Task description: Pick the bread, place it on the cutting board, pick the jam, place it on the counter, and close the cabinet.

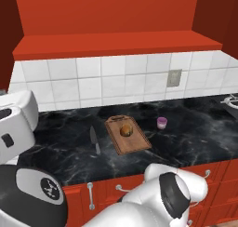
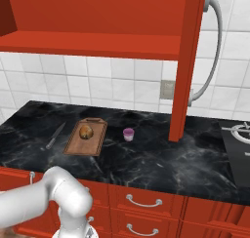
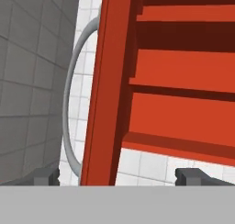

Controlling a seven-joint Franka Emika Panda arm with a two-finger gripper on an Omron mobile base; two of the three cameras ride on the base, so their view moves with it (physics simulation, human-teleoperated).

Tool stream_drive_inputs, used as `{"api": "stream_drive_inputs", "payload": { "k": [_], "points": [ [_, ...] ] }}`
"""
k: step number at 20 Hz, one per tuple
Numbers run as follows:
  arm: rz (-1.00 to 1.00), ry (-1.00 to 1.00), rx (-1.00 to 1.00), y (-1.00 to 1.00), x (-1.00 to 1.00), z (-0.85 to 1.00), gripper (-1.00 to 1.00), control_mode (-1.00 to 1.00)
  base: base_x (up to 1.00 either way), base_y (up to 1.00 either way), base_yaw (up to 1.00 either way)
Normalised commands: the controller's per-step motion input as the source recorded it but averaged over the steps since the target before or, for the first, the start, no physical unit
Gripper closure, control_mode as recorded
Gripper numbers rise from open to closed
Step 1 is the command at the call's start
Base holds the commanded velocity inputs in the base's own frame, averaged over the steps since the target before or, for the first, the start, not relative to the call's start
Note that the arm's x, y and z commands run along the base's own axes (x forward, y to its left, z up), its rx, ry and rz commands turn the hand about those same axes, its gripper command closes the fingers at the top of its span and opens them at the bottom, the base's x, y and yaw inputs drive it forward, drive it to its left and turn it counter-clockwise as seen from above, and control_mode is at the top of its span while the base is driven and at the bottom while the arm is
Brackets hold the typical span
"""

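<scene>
On the cutting board (image 1: 128, 135) sits the bread (image 1: 125, 130), and the jam (image 1: 161, 123) stands just beside it on the counter (image 1: 195, 137), so closing the cabinet (image 2: 97, 17) looks like what remains. The gripper (image 3: 121, 176) (fingertips spread wide, holding nothing) faces the edge of the open cabinet door (image 3: 103, 90) from a distance, its silver bar handle (image 3: 73, 99) beside it, probably to push it shut; a knife (image 1: 94, 140) lies clear of all this.

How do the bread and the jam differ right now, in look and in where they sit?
The bread is a round golden-brown lump with a darker top; the jam is a squat pale jar with a purple-pink lid. The bread rests on the cutting board, while the jam stands directly on the black counter, to the board's right and apart from it. They are about the same size, and both sit free of the arm.
</scene>
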Motion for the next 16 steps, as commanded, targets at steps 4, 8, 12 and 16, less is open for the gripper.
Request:
{"api": "stream_drive_inputs", "payload": {
  "k": [4, 8, 12, 16],
  "points": [
    [0.0, -0.03, 0.0, 0.0, 0.23, -0.17, -1.0, -1.0, 0.0, 0.0, 0.0],
    [0.0, -0.06, 0.0, 0.0, 0.23, -0.04, -1.0, -1.0, 0.0, 0.0, 0.0],
    [0.0, -0.07, 0.0, 0.0, 0.21, -0.01, -1.0, -1.0, 0.0, 0.0, 0.0],
    [0.0, -0.08, 0.0, 0.0, 0.27, 0.0, -1.0, -1.0, 0.0, 0.0, 0.0]
  ]
}}
